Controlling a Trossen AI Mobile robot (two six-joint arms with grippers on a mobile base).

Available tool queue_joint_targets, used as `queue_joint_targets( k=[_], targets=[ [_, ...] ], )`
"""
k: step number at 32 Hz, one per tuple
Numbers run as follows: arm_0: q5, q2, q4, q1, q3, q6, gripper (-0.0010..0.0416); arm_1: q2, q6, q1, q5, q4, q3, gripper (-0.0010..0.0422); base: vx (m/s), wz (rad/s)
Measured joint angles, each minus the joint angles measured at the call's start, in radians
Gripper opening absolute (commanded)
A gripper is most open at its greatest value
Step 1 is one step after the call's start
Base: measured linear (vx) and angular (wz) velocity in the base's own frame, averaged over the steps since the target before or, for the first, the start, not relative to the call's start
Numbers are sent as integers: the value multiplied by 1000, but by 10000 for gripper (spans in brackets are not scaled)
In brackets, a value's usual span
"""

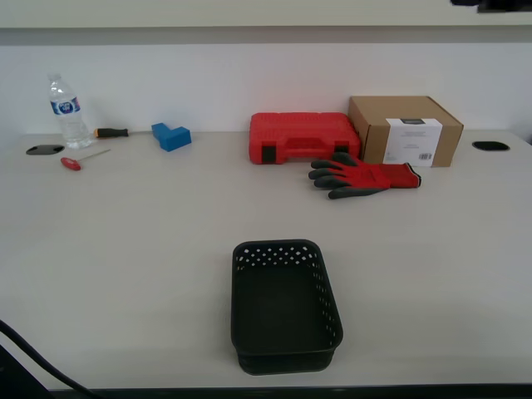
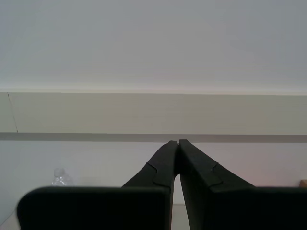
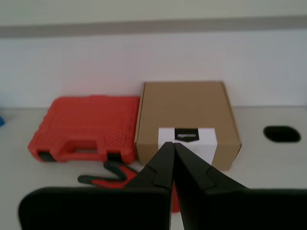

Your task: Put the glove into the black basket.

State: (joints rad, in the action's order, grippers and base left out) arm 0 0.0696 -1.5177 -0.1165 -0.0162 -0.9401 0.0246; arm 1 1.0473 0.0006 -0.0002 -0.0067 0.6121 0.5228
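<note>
The red glove (image 1: 366, 175) with dark grey fingers lies flat on the table in front of the red tool case and the cardboard box, fingers toward the exterior view's left. The black basket (image 1: 285, 304) with round holes stands empty near the table's front edge, far from the glove. My first gripper (image 3: 173, 145) is shut and empty, raised above the table facing the box; part of the glove (image 3: 108, 176) shows beside its fingers. My second gripper (image 2: 178, 143) is shut and empty, pointing at the wall. Only the first gripper's fingertips show in the exterior view, at its top right edge.
A red tool case (image 1: 304, 137) and a cardboard box (image 1: 405, 130) stand behind the glove. A water bottle (image 1: 66, 111), a blue block (image 1: 171, 135) and two screwdrivers (image 1: 81, 159) lie at the back toward the exterior view's left. Cable holes (image 1: 490, 145) sit at both back corners.
</note>
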Motion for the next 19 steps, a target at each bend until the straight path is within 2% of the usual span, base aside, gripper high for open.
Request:
queue_joint_targets(
  k=[6, 13, 15, 17, 19],
  targets=[
    [10, -290, 168, -39, -232, 0, 1, 0, 0, 0, 0, -2, 0, 0, 0, 0],
    [18, -547, 332, -69, -391, -9, 1, 0, 0, 0, 0, -2, 0, 0, 0, 0],
    [19, -595, 345, -71, -412, -27, 1, 0, 0, 0, 0, -2, 0, 0, 0, 0],
    [16, -662, 372, -71, -438, -80, 1, 0, 0, 0, 0, -2, 0, 0, 0, 0],
    [1, -712, 407, -69, -461, -102, 1, 0, 0, 0, 0, -2, 0, 0, 0, 0]
  ],
)
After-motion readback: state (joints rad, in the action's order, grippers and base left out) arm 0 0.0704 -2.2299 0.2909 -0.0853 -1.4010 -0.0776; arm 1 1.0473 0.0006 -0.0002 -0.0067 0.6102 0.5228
